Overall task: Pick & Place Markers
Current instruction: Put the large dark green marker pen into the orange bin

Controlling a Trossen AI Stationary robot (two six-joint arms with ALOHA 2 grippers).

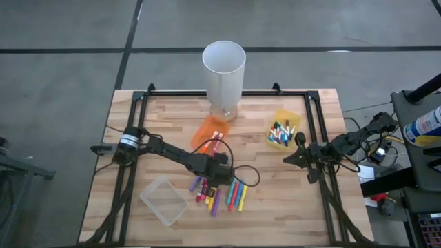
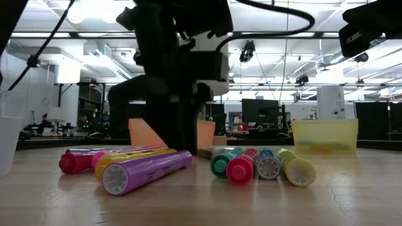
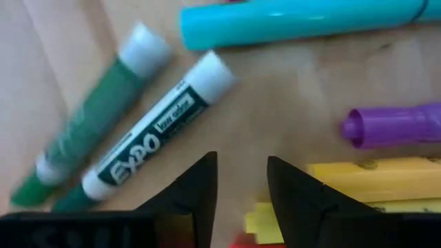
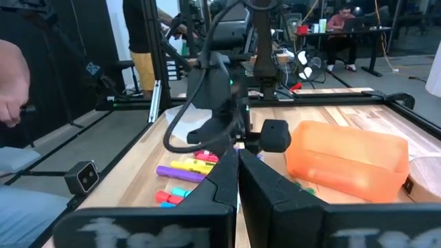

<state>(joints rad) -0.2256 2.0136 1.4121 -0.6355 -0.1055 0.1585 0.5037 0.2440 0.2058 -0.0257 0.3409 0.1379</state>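
The left arm reaches out from the table's left edge, stretched diagonally across the pale wooden tabletop point(image 1: 275, 200), its wrist bent down over the loose pile of short capped markers point(image 1: 219, 193) near the table's middle front. The left gripper point(image 3: 241, 180) hangs low over that pile with its two dark fingers point(image 3: 196, 186) parted and nothing between them; bare wood shows in the gap. Just beyond the fingertips lie a black-labelled whiteboard marker with a white cap point(image 3: 155, 131) and a green marker point(image 3: 89, 127) side by side, a turquoise marker point(image 3: 303, 21) farther off, and a purple point(image 3: 396, 125) and a yellow marker point(image 3: 375, 172) to one side.

The right arm waits near the table's right edge, its right gripper point(image 4: 238, 176) held above the wood with fingers pressed together, pointing toward the pile. A translucent orange plastic bin point(image 1: 209, 131) sits just behind the pile, a translucent yellow bin point(image 1: 284, 129) holding more markers lies to the right, a clear plastic bin point(image 1: 164, 200) front left, and a tall white cylinder point(image 1: 223, 69) at the back.
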